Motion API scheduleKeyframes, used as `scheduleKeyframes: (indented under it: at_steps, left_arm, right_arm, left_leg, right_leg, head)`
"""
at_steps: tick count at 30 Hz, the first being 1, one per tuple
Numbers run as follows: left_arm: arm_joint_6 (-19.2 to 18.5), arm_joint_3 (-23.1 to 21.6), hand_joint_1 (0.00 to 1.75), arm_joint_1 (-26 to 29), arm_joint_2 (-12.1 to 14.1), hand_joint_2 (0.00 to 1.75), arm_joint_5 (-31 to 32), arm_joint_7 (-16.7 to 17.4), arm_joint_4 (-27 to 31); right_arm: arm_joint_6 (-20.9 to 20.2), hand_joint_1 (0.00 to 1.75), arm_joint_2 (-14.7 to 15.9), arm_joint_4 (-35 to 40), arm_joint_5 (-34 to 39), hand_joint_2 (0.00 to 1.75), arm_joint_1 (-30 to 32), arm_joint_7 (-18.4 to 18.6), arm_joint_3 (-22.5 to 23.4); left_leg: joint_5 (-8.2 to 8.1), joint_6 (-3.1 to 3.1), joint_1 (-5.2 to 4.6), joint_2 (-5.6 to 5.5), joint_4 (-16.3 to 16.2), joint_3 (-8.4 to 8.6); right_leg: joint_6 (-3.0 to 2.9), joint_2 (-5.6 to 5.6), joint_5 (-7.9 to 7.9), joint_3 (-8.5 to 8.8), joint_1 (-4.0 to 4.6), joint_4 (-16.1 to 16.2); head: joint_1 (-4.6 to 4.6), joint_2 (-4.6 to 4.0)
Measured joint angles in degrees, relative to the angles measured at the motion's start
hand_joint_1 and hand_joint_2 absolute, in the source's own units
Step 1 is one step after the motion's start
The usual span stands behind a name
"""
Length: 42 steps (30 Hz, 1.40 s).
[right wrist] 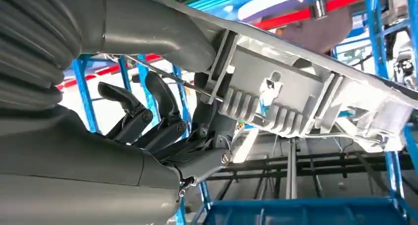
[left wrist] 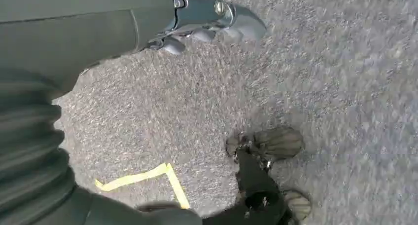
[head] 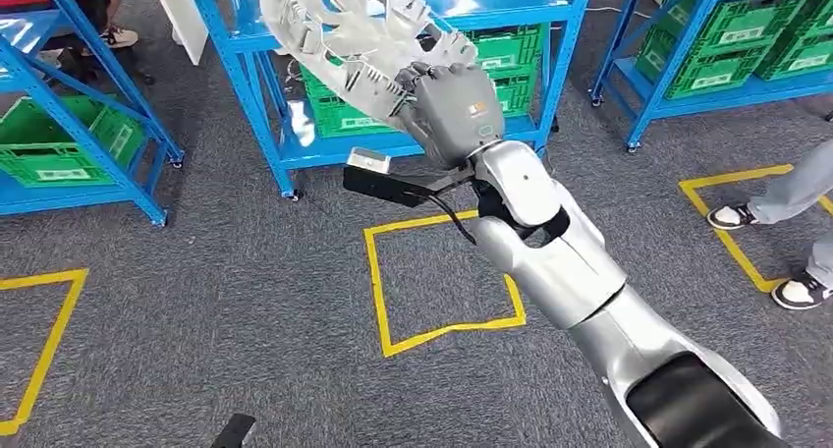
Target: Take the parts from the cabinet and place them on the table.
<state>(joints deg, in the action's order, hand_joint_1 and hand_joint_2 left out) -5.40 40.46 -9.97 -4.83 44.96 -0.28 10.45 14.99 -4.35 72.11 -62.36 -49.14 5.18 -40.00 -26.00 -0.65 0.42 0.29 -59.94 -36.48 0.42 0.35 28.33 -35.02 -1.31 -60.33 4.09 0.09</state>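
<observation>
A large white plastic part [head: 344, 35] with ribs and cut-outs is held up in the air in front of the blue shelving. My right hand [head: 447, 109] grips its near end, arm stretched forward. In the right wrist view the thumb lies along the part [right wrist: 291, 96] and the dark fingers [right wrist: 162, 121] curl under its ribbed edge. My left hand [left wrist: 207, 22] hangs at my side above the grey carpet, its fingers open with nothing in them.
Blue shelving [head: 250, 84] with green crates [head: 69, 143] stands ahead and on both sides. Yellow tape squares [head: 442, 271] mark the grey carpet. A person's legs and shoes [head: 776, 222] stand at the right edge.
</observation>
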Motion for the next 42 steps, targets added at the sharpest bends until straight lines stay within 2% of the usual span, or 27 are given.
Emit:
scheduleKeyframes:
  at_steps: [1, 3, 4, 5, 6, 9, 10, 11, 13, 14, 15, 16, 17, 19, 20, 21, 23, 25, 26, 28, 29, 30, 31, 34, 40, 41, 42]
  left_arm:
    - [-0.04, 0.0, 0.0, 0.0, 0.09, 1.75, 0.0, 0.0, 0.0]
    - [-0.11, 0.0, 0.0, -0.07, 0.26, 1.75, 0.0, -0.18, 0.04]
    - [-0.11, 0.0, 0.0, -0.13, 0.39, 1.75, 0.02, -0.17, 0.11]
    - [-0.11, 0.0, 0.0, -0.14, 0.22, 1.75, 0.02, -0.26, 0.09]
    - [-0.13, 0.0, 0.0, -0.22, 0.24, 1.75, 0.02, -0.31, 0.09]
    - [-0.15, 0.0, 0.0, -0.45, 0.13, 1.75, 0.02, -0.31, 0.11]
    - [-0.18, 0.0, 0.0, -0.34, 0.04, 1.75, 0.02, -0.24, 0.09]
    - [-0.2, 0.0, 0.0, -0.2, -0.13, 1.75, 0.02, -0.24, 0.04]
    - [-0.2, 0.0, 0.0, -0.24, -0.29, 1.75, 0.04, -0.24, -0.02]
    - [-0.2, 0.0, 0.0, -0.28, -0.29, 1.75, 0.07, -0.24, 0.02]
    - [-0.17, 0.04, 0.0, -0.28, 0.37, 1.75, 0.07, -0.2, 0.22]
    - [-0.28, 0.04, 0.0, -0.34, -0.18, 1.75, 0.13, -0.22, 0.11]
    - [-0.17, 0.04, 0.0, -0.25, -0.18, 1.75, 0.13, -0.22, 0.13]
    - [-0.18, 0.04, 0.0, 0.04, -0.02, 1.75, 0.13, -0.22, 0.09]
    - [-0.2, 0.04, 0.0, 0.13, -0.02, 1.75, 0.13, -0.22, 0.05]
    - [-0.2, 0.07, 0.0, 0.19, -0.02, 1.75, 0.13, -0.2, 0.04]
    - [-0.26, 0.07, 0.0, 0.09, -0.13, 1.75, 0.13, -0.31, 0.02]
    - [-0.26, 0.07, 0.0, 0.14, -0.13, 1.75, 0.13, -0.33, 0.02]
    - [-0.28, 0.07, 0.0, 0.21, -0.13, 1.75, 0.13, -0.31, 0.02]
    - [-0.33, 0.09, 0.0, 0.19, -0.13, 1.75, 0.15, -0.33, 0.02]
    - [-0.33, 0.09, 0.0, 0.11, -0.13, 1.75, 0.15, -0.33, 0.02]
    - [-0.33, 0.09, 0.0, 0.01, 0.0, 1.75, 0.15, -0.33, 0.09]
    - [-0.33, 0.09, 0.0, -0.09, -0.09, 1.75, 0.15, -0.35, 0.09]
    - [-0.33, 0.24, 0.0, -0.05, 0.0, 1.75, 0.15, -0.33, 0.09]
    - [-0.33, 0.26, 0.0, -0.03, 0.02, 1.75, 0.15, -0.33, 0.09]
    - [-0.33, 0.35, 0.0, 0.19, -0.11, 1.75, 0.15, -0.37, 0.07]
    - [-0.33, 0.37, 0.0, 0.07, -0.2, 1.75, 0.15, -0.35, 0.07]
  right_arm:
    - [0.02, 1.75, 0.07, 0.0, -0.18, 1.75, -0.02, -0.02, -0.02]
    - [0.07, 1.75, 0.07, 0.02, -0.42, 1.75, -0.1, -0.06, -0.02]
    - [0.09, 1.75, 0.0, 0.06, -0.48, 1.75, -0.17, -0.11, -0.02]
    - [0.13, 1.75, 0.35, -0.02, -0.48, 1.75, 0.11, -0.13, 0.09]
    - [0.24, 1.75, 0.37, -0.07, -0.46, 1.75, -0.27, -0.31, -0.02]
    - [0.39, 1.75, 0.9, -0.2, -0.5, 1.75, -0.5, -0.28, -0.09]
    - [0.39, 1.75, 0.99, -0.22, -0.48, 1.75, -0.44, -0.28, -0.13]
    - [0.39, 1.75, 1.03, -0.26, -0.48, 1.75, -0.43, -0.28, -0.2]
    - [0.41, 1.75, 1.05, -0.26, -0.53, 1.75, -0.46, -0.26, -0.22]
    - [0.46, 1.75, 1.12, -0.31, -0.64, 1.75, -0.19, -0.26, -0.24]
    - [0.57, 1.75, 1.29, -0.37, -0.83, 1.75, -0.11, -0.44, -0.31]
    - [0.74, 1.75, 1.12, -0.31, -1.14, 1.75, -0.01, -0.57, -0.39]
    - [0.85, 1.75, 1.27, -0.37, -1.29, 1.75, 0.26, -0.26, -0.37]
    - [0.9, 1.75, 1.23, -0.46, -1.55, 1.75, 0.26, -0.33, -0.57]
    - [0.9, 1.75, 1.23, -0.46, -1.66, 1.75, 0.25, -0.3, -0.63]
    - [0.9, 1.75, 1.14, -0.46, -1.77, 1.75, 0.24, -0.33, -0.7]
    - [0.9, 1.75, 1.14, -0.46, -1.79, 1.75, 0.2, -0.3, -0.72]
    - [0.9, 1.75, 1.14, -0.48, -1.79, 1.75, 0.26, -0.24, -0.81]
    - [0.87, 1.75, 1.14, -0.5, -1.77, 1.75, 0.26, -0.24, -0.85]
    - [0.87, 1.75, 1.12, -0.5, -1.77, 1.75, 0.17, -0.22, -0.85]
    - [0.87, 1.75, 1.09, -0.5, -1.77, 1.75, 0.05, -0.2, -0.85]
    - [0.87, 1.75, 1.09, -0.5, -1.77, 1.75, -0.05, -0.22, -0.85]
    - [0.85, 1.75, 1.12, -0.5, -1.77, 1.75, -0.12, -0.22, -0.85]
    - [0.83, 1.75, 1.07, -0.5, -1.77, 1.75, -0.16, -0.22, -0.87]
    - [0.83, 1.75, 1.07, -0.5, -1.77, 1.75, -0.16, -0.22, -0.87]
    - [0.72, 1.75, 1.05, -0.57, -1.75, 1.75, -0.22, -0.15, -0.87]
    - [0.72, 1.75, 1.05, -0.59, -1.75, 1.75, -0.41, -0.2, -0.9]
  left_leg:
    - [0.06, 0.24, 0.1, -0.03, -0.12, -0.35]
    - [0.89, 0.24, -0.38, -0.09, 0.86, 0.41]
    - [2.39, -1.01, -0.89, -0.09, 4.36, 2.23]
    - [3.88, -0.9, 0.07, 0.32, 8.26, 4.62]
    - [5.19, -2.01, 0.28, 0.41, 10.39, 5.3]
    - [5.42, 0.18, 1.4, 0.6, 9.96, 4.59]
    - [5.19, 0.83, 1.81, 0.6, 9.14, 3.99]
    - [4.92, 1.53, 2.33, 0.23, 8.12, 3.29]
    - [4.11, 3.17, 3.68, -0.51, 5.0, 1.15]
    - [3.52, 4.15, 4.37, -0.89, 3.03, -0.16]
    - [2.97, 5.24, 3.71, -1.32, 1.48, -1.6]
    - [2.41, 5.4, 3.88, -1.72, 0.23, -2.25]
    - [2.33, 5.64, 3.84, -1.85, 0.49, -2.55]
    - [3.04, 5.78, 4.17, -2.69, 1.04, -2.63]
    - [2.54, 5.66, 4.22, -2.25, 0.45, -2.97]
    - [0.42, 5.17, 4.1, -1.19, -1.84, -3.9]
    - [-5.39, 4.67, 3.36, -0.33, -11.7, -7.72]
    - [-8.07, 3.84, 2.62, -0.31, -18.53, -9.92]
    - [-7.59, 3.17, 2.07, -0.31, -17.96, -9.15]
    - [-4.53, 1.34, 0.91, 0.01, -10.55, -4.24]
    - [-2.8, 0.12, 0.04, 1.41, -5.15, -0.93]
    - [-3.33, -0.77, -0.87, 4.59, -2.52, 0.41]
    - [-2.77, -0.68, -1.09, 4.87, -1.95, 0.61]
    - [-2.25, -0.24, -1.43, 3.19, -1.59, 0.19]
    - [-2.18, -0.21, -1.43, 3.04, -1.47, 0.19]
    - [-0.8, 0.07, -0.66, 1.53, 0.44, 1.42]
    - [-0.31, -0.62, -0.54, 0.83, 0.76, 1.35]
  right_leg:
    - [0.53, -0.1, -0.37, -0.03, -0.5, 0.2]
    - [0.93, -0.05, -1.29, 0.32, -1.17, 1.64]
    - [1.05, 0.12, -2.22, 1.29, -0.87, 3.51]
    - [0.6, 0.0, -1.78, 1.16, -0.63, 2.9]
    - [0.63, 0.07, 0.07, 0.3, -0.26, 0.9]
    - [1.71, 0.02, 4.99, -4.25, -0.64, -8.74]
    - [2.21, -0.01, 5.04, -4.93, -0.9, -10.17]
    - [2.77, -0.07, 3.82, -4.25, -1.26, -8.88]
    - [4.21, 0.05, -0.02, 0.21, -2.32, -0.75]
    - [4.6, 1.04, 0.6, 0.31, -2.02, -0.37]
    - [5.29, 3.65, 1.12, -0.79, -2.41, -1.64]
    - [2.58, 3.26, 1.33, -1.43, -2.47, -2.9]
    - [1.56, 2.47, 1.72, -1.65, -2.28, -3.44]
    - [0.38, 1.38, 1.33, -2.03, -2.16, -3.6]
    - [-0.26, 1.02, 1.03, -2.2, -1.93, -3.52]
    - [-0.54, 0.61, 0.84, -2.25, -1.78, -3.4]
    - [-0.94, -0.5, 0.57, -2.36, -1.21, -3.23]
    - [-1.05, -1.58, 0.53, -2.51, -0.48, -3.23]
    - [-1.12, -2.13, 0.5, -2.53, -0.11, -3.23]
    - [-1.19, -3.16, 0.52, -2.5, 0.41, -3.2]
    - [-1.2, -3.65, 0.52, -2.39, 0.55, -3.16]
    - [-1.16, -4.2, 0.49, -2.27, 0.62, -2.98]
    - [-0.88, -4.57, 0.35, -2.19, 0.65, -2.8]
    - [-0.21, -6.03, -0.04, -1.78, 0.4, -2.07]
    - [-0.14, -6.18, -0.08, -1.67, 0.42, -1.95]
    - [0.67, -4.59, 0.59, -1.44, 0.28, -2.39]
    - [0.72, -2.06, 2.82, -2.79, 0.33, -5.31]
  head:
    - [-0.07, 0.0]
    - [0.18, 0.0]
    - [0.5, 0.0]
    - [0.76, 0.0]
    - [0.59, 0.0]
    - [0.11, 0.0]
    - [0.13, 0.0]
    - [0.11, 0.0]
    - [0.09, 0.0]
    - [0.0, 0.0]
    - [-0.9, 0.0]
    - [-1.24, 0.0]
    - [-0.65, 0.0]
    - [-0.35, 0.0]
    - [-0.22, 0.0]
    - [0.0, 0.0]
    - [0.26, 0.0]
    - [0.26, 0.0]
    - [0.28, 0.0]
    - [0.28, 0.0]
    - [0.26, 0.0]
    - [0.2, 0.0]
    - [0.21, 0.0]
    - [0.52, 0.0]
    - [0.52, 0.0]
    - [0.37, 0.0]
    - [0.35, 0.0]
